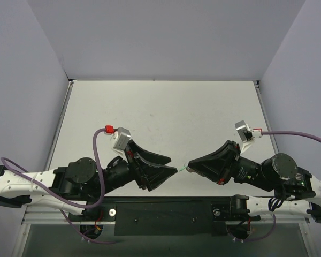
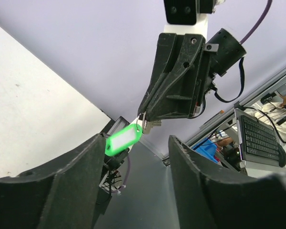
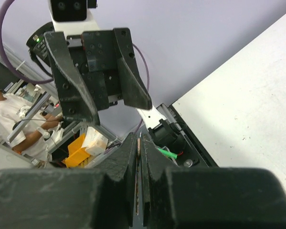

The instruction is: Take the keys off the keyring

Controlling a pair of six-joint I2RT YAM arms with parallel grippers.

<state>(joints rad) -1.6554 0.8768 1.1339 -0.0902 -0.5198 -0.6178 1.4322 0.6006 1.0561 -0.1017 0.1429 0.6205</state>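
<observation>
My right gripper (image 1: 188, 167) is shut on the small silver key (image 2: 150, 125), which shows edge-on between its pads (image 3: 138, 157). The bright green keyring (image 2: 124, 138) hangs from the key at the fingertips and shows as a green sliver in the top view (image 1: 183, 169) and the right wrist view (image 3: 167, 153). My left gripper (image 1: 171, 164) faces it tip to tip, open, with nothing between its fingers (image 2: 81, 167). The keyring's far end lies close to the left finger's tip; I cannot tell whether they touch. Both grippers hover above the table's near edge.
The white table (image 1: 160, 118) stretches behind the grippers, walled on three sides. A black base plate (image 1: 166, 211) lies at the near edge between the arm bases. Purple cables (image 1: 99, 160) loop over both arms. A keyboard (image 2: 260, 138) and bins sit beyond the table.
</observation>
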